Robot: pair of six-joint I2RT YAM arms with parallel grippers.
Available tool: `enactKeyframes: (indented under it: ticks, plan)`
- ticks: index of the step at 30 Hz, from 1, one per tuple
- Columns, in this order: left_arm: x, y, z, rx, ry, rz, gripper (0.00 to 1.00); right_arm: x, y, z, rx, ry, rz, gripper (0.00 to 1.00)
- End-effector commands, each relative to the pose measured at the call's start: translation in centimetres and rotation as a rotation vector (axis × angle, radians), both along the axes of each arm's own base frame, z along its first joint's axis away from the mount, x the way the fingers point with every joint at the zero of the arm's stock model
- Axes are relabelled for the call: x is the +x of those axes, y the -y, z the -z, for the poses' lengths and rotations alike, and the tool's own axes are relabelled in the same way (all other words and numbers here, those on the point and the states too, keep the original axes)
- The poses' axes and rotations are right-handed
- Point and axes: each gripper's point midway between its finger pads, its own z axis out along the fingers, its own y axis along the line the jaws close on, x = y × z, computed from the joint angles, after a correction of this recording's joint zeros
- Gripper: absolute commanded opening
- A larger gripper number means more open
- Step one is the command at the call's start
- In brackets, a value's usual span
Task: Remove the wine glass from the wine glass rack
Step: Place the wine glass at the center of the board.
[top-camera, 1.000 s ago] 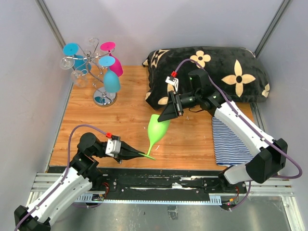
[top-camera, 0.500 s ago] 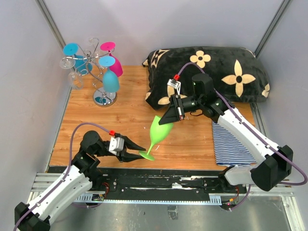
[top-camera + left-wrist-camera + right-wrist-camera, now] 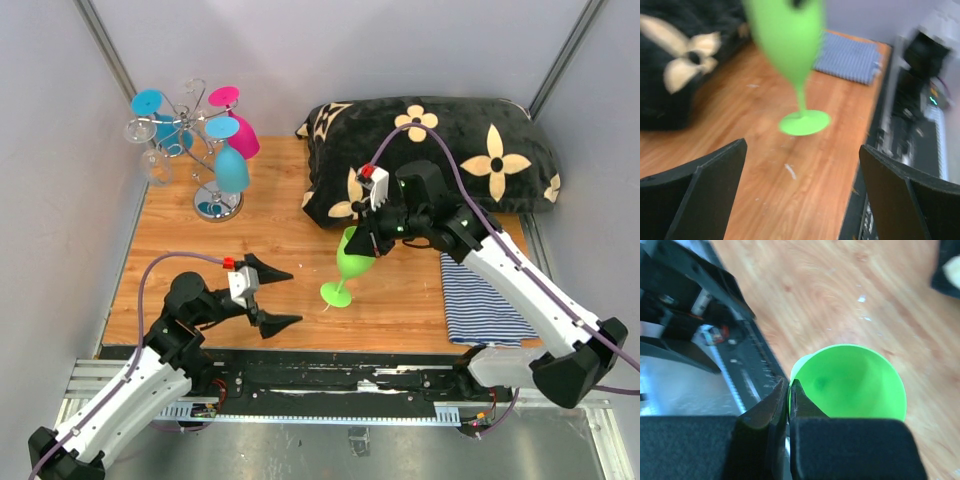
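Note:
A green wine glass (image 3: 350,262) is held nearly upright above the middle of the table, away from the wine glass rack (image 3: 200,140) at the back left. My right gripper (image 3: 362,243) is shut on its rim, one finger inside the bowl (image 3: 855,380) and one outside; the grip (image 3: 790,387) shows clearly in the right wrist view. The glass foot (image 3: 804,122) is in the air, well above the table. My left gripper (image 3: 285,296) is wide open to the left of the foot, holding nothing (image 3: 802,146).
The rack still carries blue (image 3: 232,170), pink (image 3: 243,135) and clear glasses. A black flowered pillow (image 3: 450,150) lies at the back right. A striped cloth (image 3: 480,295) lies under the right arm. Metal rails run along the near edge (image 3: 350,385).
My left gripper let go of the glass foot, opened wide and moved a little toward the back. My right gripper closed on the rim and stood the glass up from its tilt.

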Motion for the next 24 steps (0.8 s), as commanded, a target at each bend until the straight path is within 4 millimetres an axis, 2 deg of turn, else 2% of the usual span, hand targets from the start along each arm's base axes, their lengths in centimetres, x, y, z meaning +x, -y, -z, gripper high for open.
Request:
enactKeyframes:
  ticks: [1,5,6,8,9,12,15,17,21,24]
  plan:
    - [7.3,-4.9,-3.5,-0.197,-0.153,-0.563,1.0,2.1,4.1,1.8,-0.242,0.245,0.126,0.01]
    - [7.6,-5.4,-5.4,-0.299,-0.238,-0.609,1.0,3.0,4.3,2.1,-0.215,0.317,0.168,0.01]
    - [7.7,-5.7,-5.1,-0.322,-0.314,-0.644,1.0,3.4,4.3,2.1,-0.204,0.332,0.188,0.01]
    - [7.6,-5.4,-4.8,-0.317,-0.441,-0.662,1.0,4.6,4.6,3.5,-0.219,0.369,0.232,0.01]
    - [7.5,-5.2,-5.2,-0.298,-0.484,-0.666,1.0,5.2,4.8,3.8,-0.227,0.388,0.258,0.01]
    - [7.0,-5.2,-3.4,-0.171,-0.657,-0.718,1.0,6.4,4.7,4.2,-0.23,0.395,0.307,0.01]
    - [6.7,-5.1,-2.9,-0.126,-0.733,-0.734,1.0,6.8,2.7,4.0,-0.142,0.384,0.295,0.01]
    - [6.7,-5.2,-3.6,-0.158,-0.731,-0.738,1.0,7.0,0.9,4.3,-0.099,0.375,0.262,0.01]
    - [6.7,-5.9,-5.7,-0.292,-0.684,-0.741,1.0,7.1,-1.7,6.1,-0.258,0.522,0.166,0.01]
    - [6.5,-6.5,-7.1,-0.364,-0.665,-0.745,1.0,7.4,-2.6,7.1,-0.286,0.494,0.147,0.01]
